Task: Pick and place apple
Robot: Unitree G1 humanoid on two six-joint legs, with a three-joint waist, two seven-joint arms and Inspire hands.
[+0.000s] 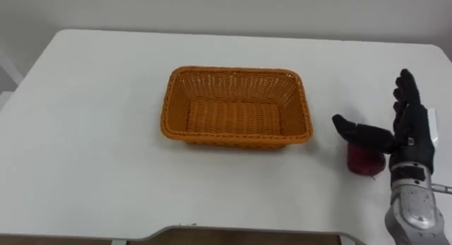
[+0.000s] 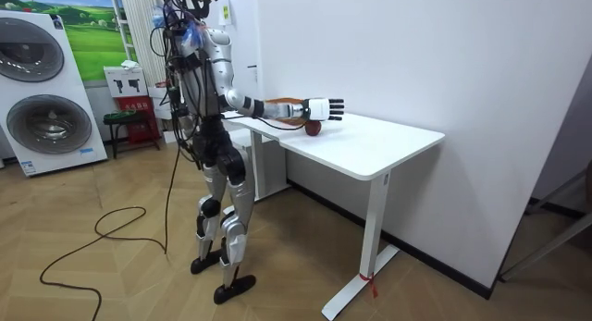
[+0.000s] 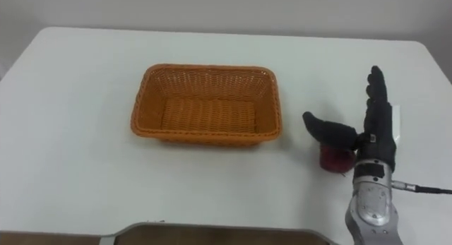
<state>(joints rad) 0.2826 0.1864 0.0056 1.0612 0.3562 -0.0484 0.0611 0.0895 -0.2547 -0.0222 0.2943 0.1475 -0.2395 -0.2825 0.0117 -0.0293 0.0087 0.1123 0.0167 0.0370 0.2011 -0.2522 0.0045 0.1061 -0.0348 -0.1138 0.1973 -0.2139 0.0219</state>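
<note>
You are mid-reach: your right hand, fingers straight and thumb spread, is over the apple on the table right of the basket, so next curl round it and lift.

Even, diffuse light from above. We see the white table bright and uniformly lit; the wicker basket casts a thin, soft shadow along its near side. In the room view, the wall beneath the tabletop lies in mild shade.
</note>
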